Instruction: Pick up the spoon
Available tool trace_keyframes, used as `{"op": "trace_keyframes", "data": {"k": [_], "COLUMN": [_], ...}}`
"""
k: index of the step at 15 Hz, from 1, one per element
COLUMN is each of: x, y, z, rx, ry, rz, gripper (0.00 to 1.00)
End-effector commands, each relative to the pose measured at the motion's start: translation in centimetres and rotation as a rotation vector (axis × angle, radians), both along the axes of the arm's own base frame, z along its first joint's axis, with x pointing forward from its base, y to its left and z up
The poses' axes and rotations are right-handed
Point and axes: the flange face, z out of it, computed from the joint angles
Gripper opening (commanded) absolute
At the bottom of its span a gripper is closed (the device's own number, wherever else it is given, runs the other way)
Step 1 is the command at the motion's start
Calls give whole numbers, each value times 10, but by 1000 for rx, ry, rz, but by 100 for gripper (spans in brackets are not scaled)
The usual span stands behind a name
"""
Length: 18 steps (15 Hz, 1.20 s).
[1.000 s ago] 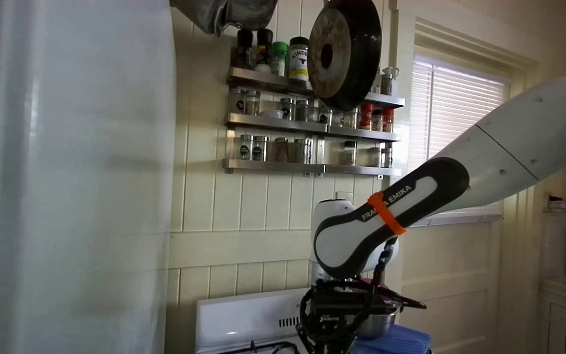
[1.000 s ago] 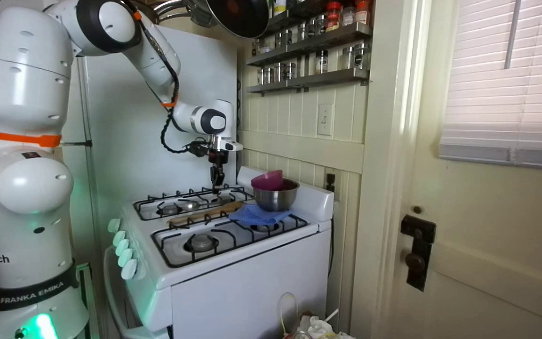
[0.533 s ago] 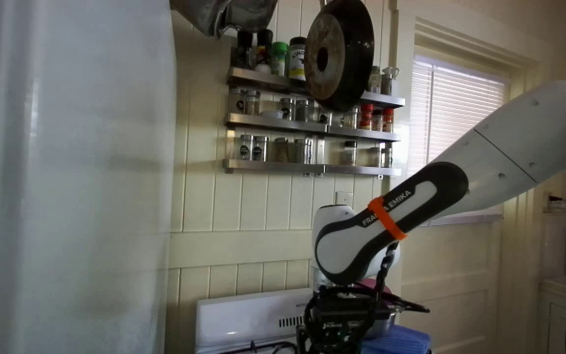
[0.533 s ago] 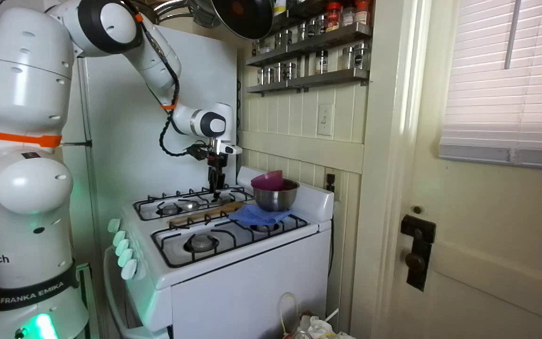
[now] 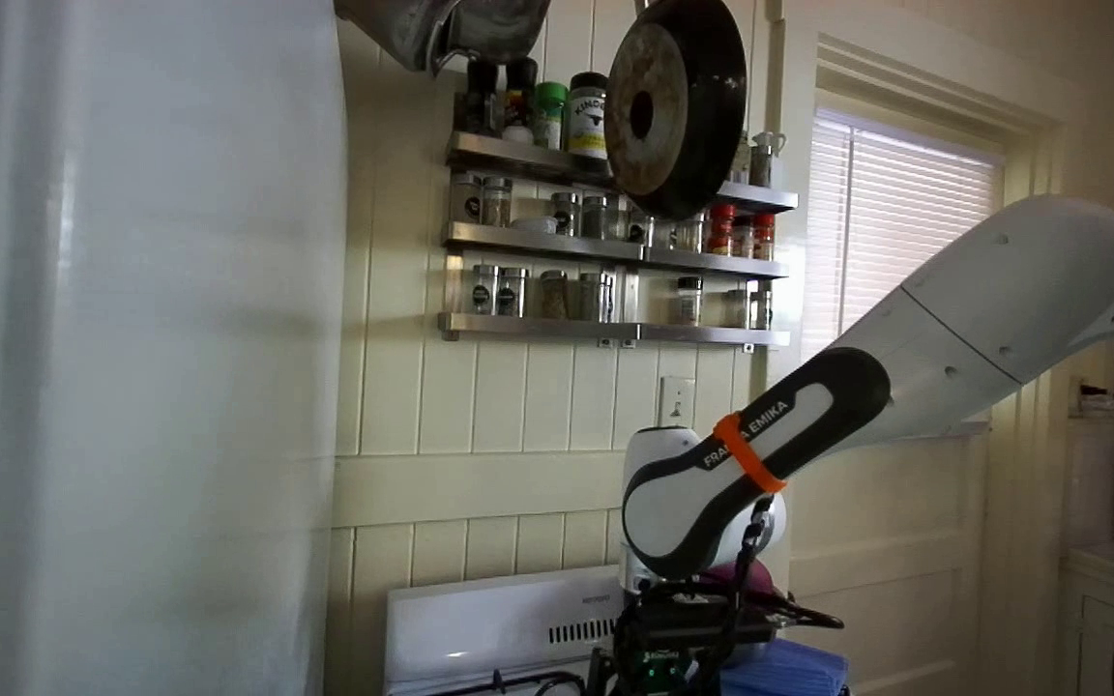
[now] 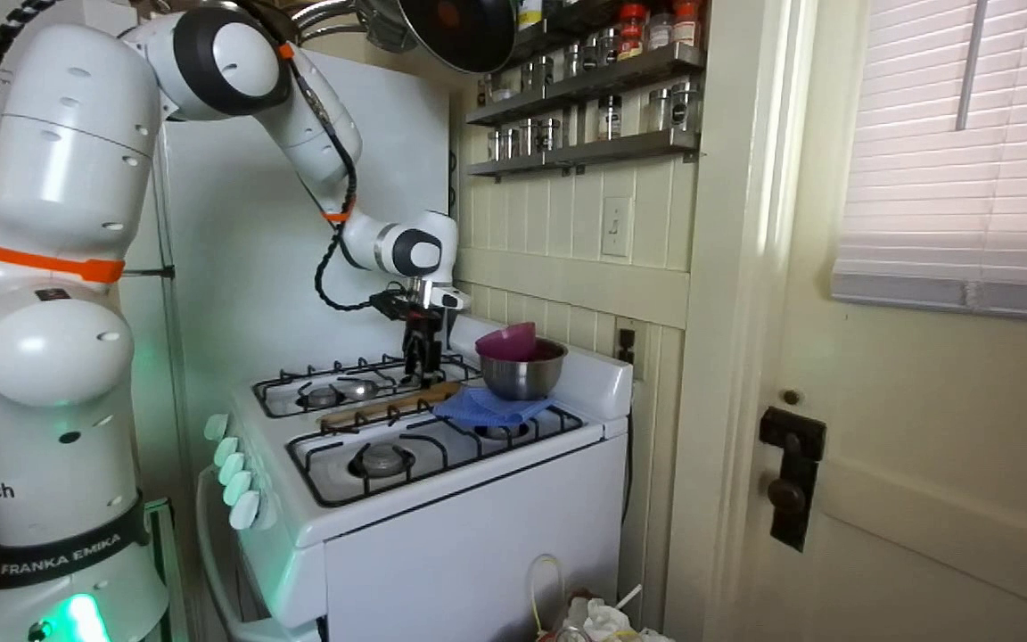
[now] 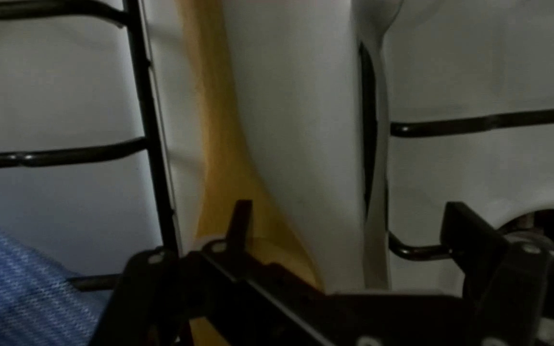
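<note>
Here the metal spoon (image 7: 379, 192) runs up the wrist view, broad end topmost, pincer (image 7: 349, 209) agape.

Forms a white worktop (image 6: 277, 432) under black grates (image 7: 147, 105) near and far; carries a wooden spoon (image 7: 219, 129) between them, blue cloth (image 6: 487, 408) over the near grate, metal spoon (image 7: 379, 192) along the far.
</note>
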Motion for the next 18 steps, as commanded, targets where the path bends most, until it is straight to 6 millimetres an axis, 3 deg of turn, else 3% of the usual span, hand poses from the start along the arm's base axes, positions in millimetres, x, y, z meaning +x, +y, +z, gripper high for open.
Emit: {"op": "trace_keyframes", "data": {"k": [1, 11, 18], "x": [15, 13, 13], "y": [6, 49, 62], "z": [-14, -4, -10], "rx": [29, 7, 26], "ry": [10, 30, 56], "rz": [23, 12, -100], "gripper": [100, 100, 100]}}
